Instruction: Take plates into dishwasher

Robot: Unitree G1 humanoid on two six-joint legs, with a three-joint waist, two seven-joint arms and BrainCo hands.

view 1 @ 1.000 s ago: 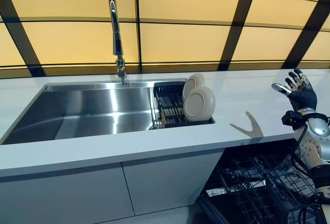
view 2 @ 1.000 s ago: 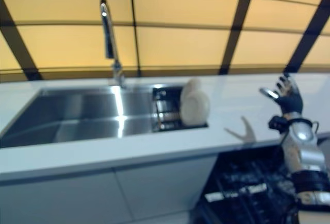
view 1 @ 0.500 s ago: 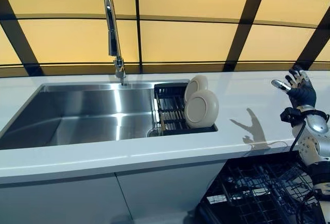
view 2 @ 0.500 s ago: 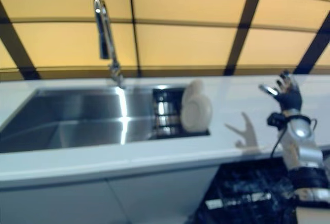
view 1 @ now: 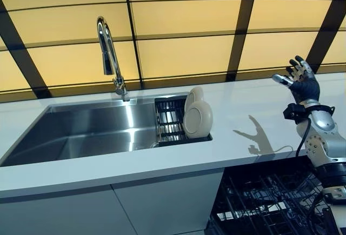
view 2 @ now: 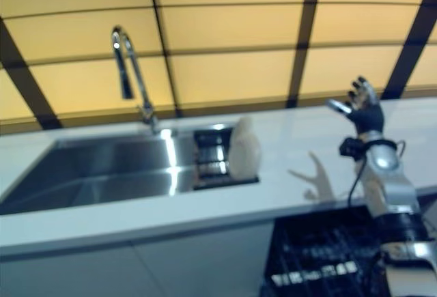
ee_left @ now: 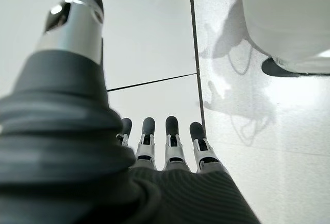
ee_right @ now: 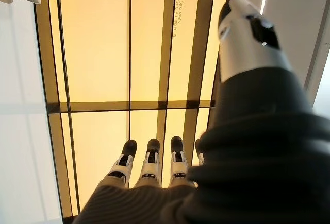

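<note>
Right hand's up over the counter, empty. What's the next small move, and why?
Probably swing the right hand, open and raised above the counter, across toward the plates standing in the sink rack; nothing is held, and the dishwasher rack below is open.

Cream plates [view 1: 198, 120] upright in sink rack [view 1: 169, 124]
</note>
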